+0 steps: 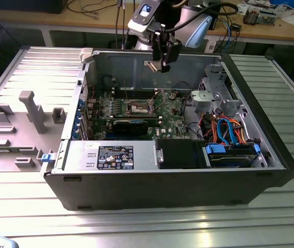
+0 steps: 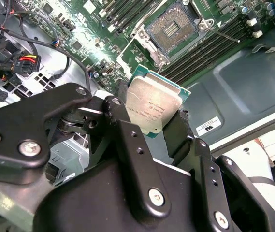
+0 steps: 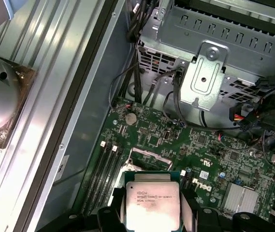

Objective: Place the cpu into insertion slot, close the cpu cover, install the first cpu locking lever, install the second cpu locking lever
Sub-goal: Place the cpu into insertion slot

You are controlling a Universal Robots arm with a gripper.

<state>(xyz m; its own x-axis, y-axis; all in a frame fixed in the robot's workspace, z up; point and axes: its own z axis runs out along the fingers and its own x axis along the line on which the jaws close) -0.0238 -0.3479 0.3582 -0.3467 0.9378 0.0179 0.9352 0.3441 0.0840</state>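
The black gripper pinches the small flat square silver-tan cpu by its edges, with the open, silver-rimmed square insertion slot below it, well apart.

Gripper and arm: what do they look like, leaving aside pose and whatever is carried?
The arm is a pale grey tube with a black cable looped over it and a small lit blue panel near the wrist. The gripper is matte black, with flat linkage plates joined by silvery screws, ending in two narrow black fingers.
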